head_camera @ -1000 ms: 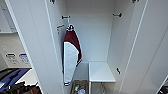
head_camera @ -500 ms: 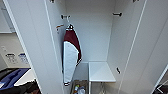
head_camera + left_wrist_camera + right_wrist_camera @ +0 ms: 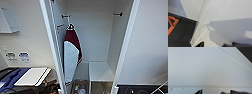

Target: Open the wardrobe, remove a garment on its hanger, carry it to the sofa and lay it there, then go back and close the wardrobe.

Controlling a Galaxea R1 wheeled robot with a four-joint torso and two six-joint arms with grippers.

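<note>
The wardrobe (image 3: 100, 37) stands open in front of me, its white interior bare at the back. Its left door (image 3: 53, 50) and right door (image 3: 150, 50) are both swung outward. Black hooks (image 3: 65, 16) sit high on the inner walls. My left gripper (image 3: 217, 44) is open, close to a white door panel (image 3: 228, 18) above dark floor. In the right wrist view my right gripper (image 3: 216, 91) is open against a flat white panel (image 3: 205, 65), with nothing between its fingers.
A maroon-and-white garment (image 3: 71, 57) hangs from a hook on the wardrobe's left side. A low white shelf (image 3: 100, 71) sits at the bottom right inside. An orange shape (image 3: 172, 25) lies on the dark floor (image 3: 180, 32). Wall sockets (image 3: 17, 57) are to the left.
</note>
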